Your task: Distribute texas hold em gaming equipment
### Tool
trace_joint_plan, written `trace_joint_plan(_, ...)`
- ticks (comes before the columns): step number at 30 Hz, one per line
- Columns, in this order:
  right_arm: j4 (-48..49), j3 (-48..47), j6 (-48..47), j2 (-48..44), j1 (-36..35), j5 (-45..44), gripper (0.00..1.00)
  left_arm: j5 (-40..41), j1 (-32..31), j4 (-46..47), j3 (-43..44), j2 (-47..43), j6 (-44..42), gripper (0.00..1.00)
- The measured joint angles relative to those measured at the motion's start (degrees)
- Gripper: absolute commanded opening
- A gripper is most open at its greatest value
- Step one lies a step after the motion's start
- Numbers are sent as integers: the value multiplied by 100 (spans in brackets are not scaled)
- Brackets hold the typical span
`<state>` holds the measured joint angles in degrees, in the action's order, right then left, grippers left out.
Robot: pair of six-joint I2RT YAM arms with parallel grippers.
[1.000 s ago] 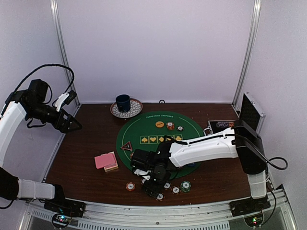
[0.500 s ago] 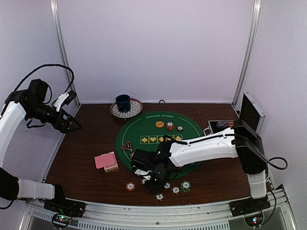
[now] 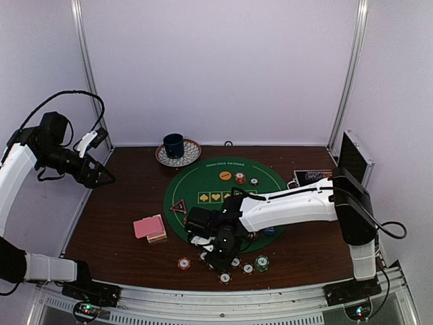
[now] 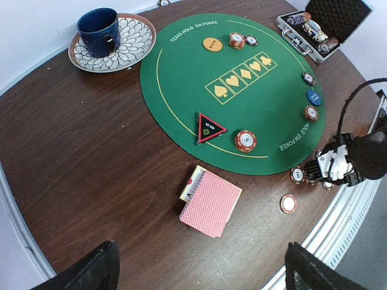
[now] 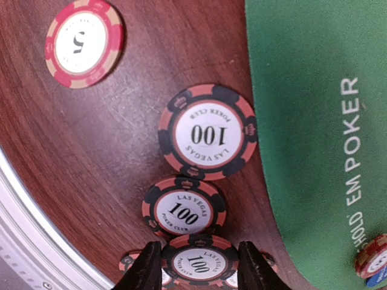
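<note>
Close over the table's front edge, my right gripper (image 5: pixel 198 266) is shut on a black-and-orange 100 poker chip (image 5: pixel 199 261), one finger against each side. Two more 100 chips (image 5: pixel 208 133) (image 5: pixel 184 210) lie just beyond it, and a red 5 chip (image 5: pixel 83 42) farther off. In the top view the right gripper (image 3: pixel 220 261) sits among chips by the green mat (image 3: pixel 210 183). A pink-backed card deck (image 4: pixel 211 202) lies on the wood, with a red-edged triangle marker (image 4: pixel 210 128) on the mat. High at the far left, my left gripper (image 3: pixel 101 177) is open and holds nothing.
A blue cup (image 3: pixel 174 145) on a patterned saucer stands behind the mat. An open black case (image 4: pixel 320 24) with chips sits at the right. A yellow disc (image 4: pixel 211 43), a blue disc (image 4: pixel 314 97) and several chips lie on the mat. A metal rail runs along the front edge.
The right gripper's fingers have closed in onto the 100 chip, and the wrist has shifted slightly over the front chips. The left arm has not moved.
</note>
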<state>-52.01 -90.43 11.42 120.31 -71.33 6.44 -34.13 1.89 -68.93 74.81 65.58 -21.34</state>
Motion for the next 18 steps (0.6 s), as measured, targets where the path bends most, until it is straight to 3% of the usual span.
trace_joint_plan(11,-330,-1204,-225,-63,514,-205,19,0,0,-4,0,0,0,98)
trace_joint_plan(18,-310,-2669,-363,857,979,-262,22,2,0,-7,0,0,-2,98)
